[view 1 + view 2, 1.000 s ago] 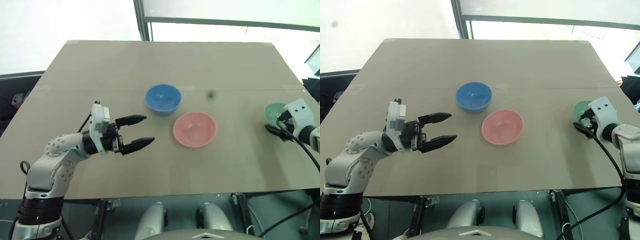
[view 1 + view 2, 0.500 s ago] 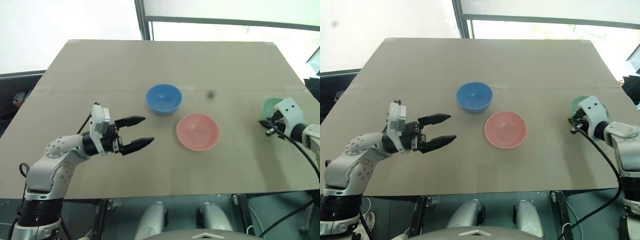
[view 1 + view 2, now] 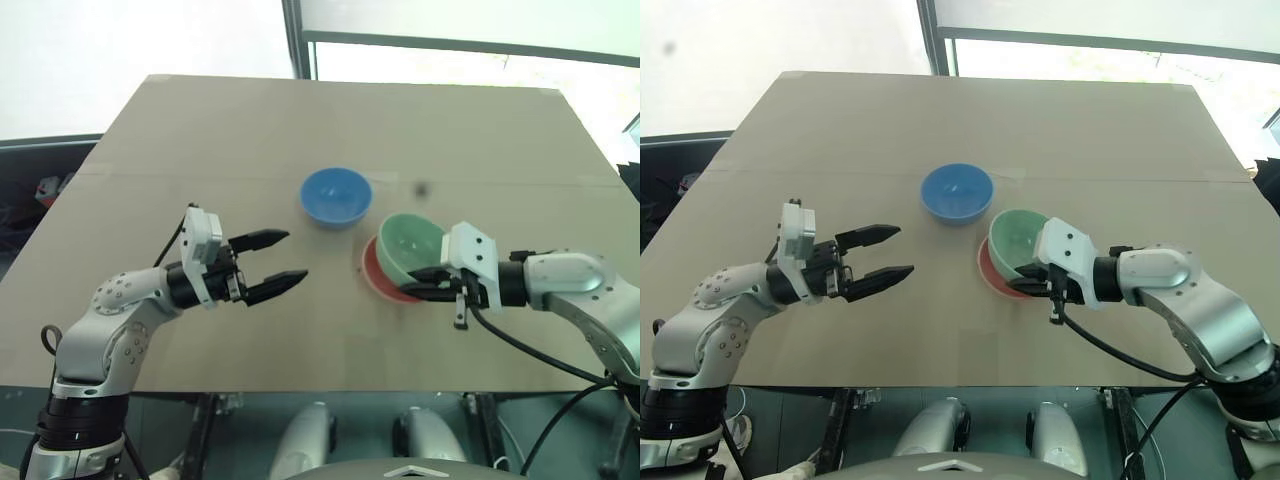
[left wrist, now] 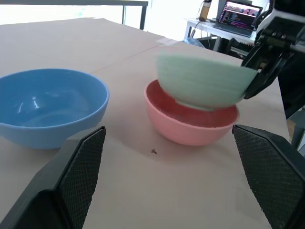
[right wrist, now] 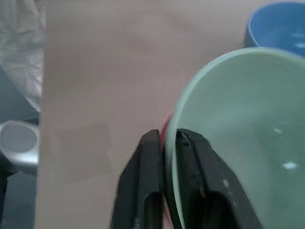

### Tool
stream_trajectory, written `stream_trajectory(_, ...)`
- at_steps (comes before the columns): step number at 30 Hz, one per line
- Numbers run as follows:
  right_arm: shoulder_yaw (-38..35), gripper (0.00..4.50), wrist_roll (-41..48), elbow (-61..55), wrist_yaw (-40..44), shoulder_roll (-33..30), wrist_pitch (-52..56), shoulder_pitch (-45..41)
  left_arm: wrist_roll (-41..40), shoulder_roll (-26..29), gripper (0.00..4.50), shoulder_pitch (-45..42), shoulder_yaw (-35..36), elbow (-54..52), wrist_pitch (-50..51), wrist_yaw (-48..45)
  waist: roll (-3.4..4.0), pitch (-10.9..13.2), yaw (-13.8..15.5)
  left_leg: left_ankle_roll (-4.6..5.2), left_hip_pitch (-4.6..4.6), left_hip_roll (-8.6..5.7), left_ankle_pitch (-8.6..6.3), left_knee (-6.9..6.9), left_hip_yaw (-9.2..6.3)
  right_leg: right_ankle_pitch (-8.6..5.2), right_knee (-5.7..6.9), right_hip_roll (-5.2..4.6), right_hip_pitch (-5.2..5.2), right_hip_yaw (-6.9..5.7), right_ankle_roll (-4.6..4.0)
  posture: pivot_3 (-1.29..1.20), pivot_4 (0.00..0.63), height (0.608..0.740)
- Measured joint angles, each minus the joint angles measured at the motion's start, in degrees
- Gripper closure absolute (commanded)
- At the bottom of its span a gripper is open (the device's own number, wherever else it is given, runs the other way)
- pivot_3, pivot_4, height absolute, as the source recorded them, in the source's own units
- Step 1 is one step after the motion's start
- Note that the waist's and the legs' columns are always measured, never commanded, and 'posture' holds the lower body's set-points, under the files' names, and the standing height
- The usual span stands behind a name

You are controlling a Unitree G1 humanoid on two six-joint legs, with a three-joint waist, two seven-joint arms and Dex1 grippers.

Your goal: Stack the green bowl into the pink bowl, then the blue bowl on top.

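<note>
One smooth, pale mint-green plastic bowl (image 3: 412,246), judged light, stiff and slippery, is pinched at its rim by the right fingers (image 5: 165,143); the left fingers (image 3: 272,264) are spread open.

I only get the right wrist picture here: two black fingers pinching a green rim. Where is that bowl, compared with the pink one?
Observer: The green bowl hangs tilted just above the pink bowl, not yet seated in it.

Operator: Is the pink bowl sitting on something?

Observer: Yes, it stands on the brown table, with the blue bowl standing apart from it, farther from the robot.

Operator: And the other arm, is it doing anything?

Observer: The left gripper hovers over the table with its fingers spread, holding nothing, pointing toward the bowls.

Operator: So who carries the green bowl?

Observer: The right gripper, clamped on the rim nearest the robot's right.
</note>
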Motion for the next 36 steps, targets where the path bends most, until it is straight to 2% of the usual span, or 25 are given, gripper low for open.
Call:
stream_trajectory(5, 0.0, 0.52, 0.1, 0.4, 0.5, 0.9, -1.7, -1.4, 0.2, 0.0, 0.0, -1.5, 0.0, 0.1, 0.6, 1.9, -0.01, 0.0, -0.3, 0.0, 0.0, 0.02, 0.0, -0.02, -0.08, 0.0, 0.03, 0.01, 0.0, -0.06, 0.0, 0.0, 0.15, 0.74)
stream_trajectory(9, -5.1, 0.52, 6.3, -1.3, -2.1, 4.8, 1.0, -1.4, 4.8, 0.6, 0.0, -5.5, -1.7, 0.6, 1.7, 6.5, -0.02, 0.0, -0.3, 0.0, -0.01, -0.02, 0.0, 0.0, -0.13, 0.0, 0.11, 0.0, 0.0, -0.08, 0.0, 0.0, 0.15, 0.74)
stream_trajectory(11, -9.7, 0.52, 9.5, -3.4, -4.4, 5.0, 2.9, -1.8, 12.9, 2.4, 0.0, -9.6, -5.5, 2.2, 0.9, 10.8, -0.06, 0.1, -0.1, 0.0, 0.01, -0.09, 0.0, 0.03, -0.17, 0.0, 0.14, 0.01, 0.01, -0.08, 0.0, 0.0, 0.15, 0.74)
stream_trajectory(13, -13.6, 0.52, 9.6, -4.4, -7.7, 4.5, 3.4, -1.4, 24.3, 6.4, 0.0, -17.0, -13.2, 7.5, -2.9, 11.3, -0.12, 0.1, 0.2, -0.02, 0.02, -0.27, 0.01, 0.0, -0.09, 0.0, 0.17, 0.07, 0.02, -0.09, 0.0, 0.0, 0.15, 0.74)
stream_trajectory(16, -14.4, 0.52, 8.1, -4.2, -10.5, 3.8, 3.3, -0.4, 35.9, 7.4, 0.0, -26.9, -21.6, 15.7, -9.2, 10.7, -0.09, 0.1, 0.4, -0.02, 0.01, -0.33, 0.02, -0.01, -0.04, 0.0, 0.21, 0.06, -0.05, -0.07, 0.0, 0.0, 0.15, 0.74)
stream_trajectory(19, -14.7, 0.52, 7.4, -4.1, -12.3, 3.9, 3.2, 0.1, 42.7, 6.1, 0.0, -33.3, -27.4, 23.9, -17.1, 9.0, -0.1, 0.1, 0.2, -0.02, -0.05, -0.32, 0.02, -0.09, 0.01, 0.0, 0.27, 0.07, -0.1, -0.12, 0.01, 0.0, 0.15, 0.74)
stream_trajectory(22, -15.4, 0.52, 6.8, -4.2, -13.9, 3.7, 3.1, 1.6, 48.4, 1.8, 0.0, -39.9, -33.5, 33.7, -27.9, 6.2, -0.12, 0.1, 0.1, -0.02, -0.24, -0.33, 0.02, -0.08, -0.09, 0.01, 0.29, 0.05, -0.19, -0.3, 0.03, 0.0, 0.15, 0.74)
stream_trajectory(25, -15.5, 0.52, 6.4, -4.6, -15.1, 3.6, 3.0, 2.9, 52.4, -0.8, 0.0, -43.0, -37.1, 40.8, -36.6, 4.5, -0.14, 0.1, -0.6, -0.02, -0.37, -0.35, 0.02, -0.06, -0.17, 0.03, 0.29, 0.02, -0.26, -0.44, 0.07, 0.0, 0.15, 0.74)
stream_trajectory(27, -15.6, 0.44, 6.2, -5.0, -15.9, 3.6, 3.1, 3.7, 54.4, -2.3, 0.5, -44.8, -38.6, 45.2, -40.9, 4.2, -0.15, 0.1, -1.0, -0.02, -0.4, -0.35, 0.02, -0.05, -0.21, 0.03, 0.29, 0.02, -0.26, -0.51, 0.08, 0.0, 0.15, 0.74)
stream_trajectory(28, -15.9, 0.44, 6.1, -5.6, -16.7, 3.5, 3.2, 4.3, 55.6, -3.5, 0.55, -46.1, -39.2, 48.2, -44.0, 4.0, -0.16, 0.1, -1.1, -0.02, -0.41, -0.35, 0.02, -0.04, -0.2, 0.03, 0.29, 0.01, -0.26, -0.51, 0.08, 0.0, 0.15, 0.74)
stream_trajectory(29, -16.0, 0.44, 6.1, -6.0, -17.0, 3.5, 3.2, 4.6, 56.1, -3.8, 0.86, -46.6, -39.4, 49.4, -45.4, 3.8, -0.16, 0.1, -1.2, -0.02, -0.41, -0.34, 0.02, -0.01, -0.19, 0.03, 0.29, 0.01, -0.26, -0.52, 0.09, 0.0, 0.15, 0.74)
stream_trajectory(33, -16.4, 0.44, 6.1, -7.9, -18.5, 3.5, 3.3, 6.4, 57.6, -4.4, 2.41, -48.5, -39.9, 55.1, -50.4, 3.2, -0.16, 0.1, -1.4, -0.01, -0.41, -0.31, 0.02, 0.09, -0.12, 0.04, 0.32, 0.01, -0.25, -0.51, 0.14, 0.0, 0.15, 0.74)
stream_trajectory(34, -17.0, 0.44, 6.1, -8.7, -19.1, 3.5, 3.4, 7.4, 57.9, -4.7, 3.09, -48.8, -39.9, 56.8, -51.5, 2.7, -0.16, 0.1, -1.3, -0.01, -0.41, -0.31, 0.02, 0.14, -0.13, 0.05, 0.35, 0.02, -0.23, -0.51, 0.16, 0.0, 0.15, 0.74)
stream_trajectory(35, -17.1, 0.44, 6.1, -8.8, -19.1, 3.5, 3.4, 7.5, 58.0, -4.7, 3.2, -48.8, -39.9, 57.0, -51.6, 2.6, -0.17, 0.1, -1.3, -0.01, -0.41, -0.31, 0.02, 0.17, -0.14, 0.06, 0.37, 0.02, -0.23, -0.51, 0.17, 0.0, 0.15, 0.74)
stream_trajectory(36, -17.5, 0.44, 6.2, -9.0, -19.1, 3.5, 3.4, 8.0, 58.0, -4.9, 3.64, -48.9, -39.9, 57.7, -52.0, 2.2, -0.18, 0.1, -1.1, -0.01, -0.41, -0.32, 0.02, 0.2, -0.15, 0.07, 0.38, 0.02, -0.22, -0.51, 0.2, 0.0, 0.15, 0.74)
